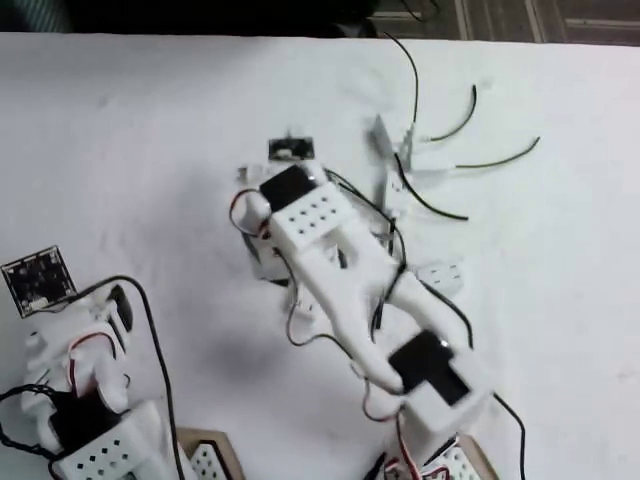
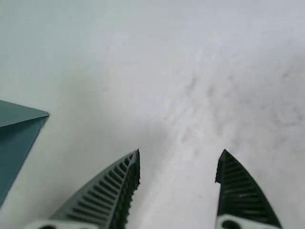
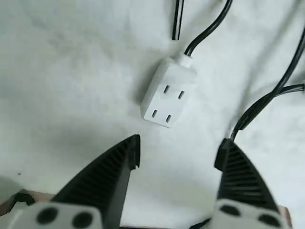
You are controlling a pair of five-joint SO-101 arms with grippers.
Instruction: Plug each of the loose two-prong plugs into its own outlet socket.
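Right gripper [image 3: 180,142] gapes empty just short of the socket [image 3: 164,98], whose length runs slantwise away; left gripper [image 2: 180,153], likewise wide and empty, well apart from the socket.

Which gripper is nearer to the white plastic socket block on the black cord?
Right. The right gripper hangs open just short of the white socket block. The left gripper is open over bare table, well apart from it.

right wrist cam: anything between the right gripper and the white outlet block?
Nothing: in the right wrist view the stretch from the open right gripper to the white outlet block is bare table cover. A black cable passes beside it.
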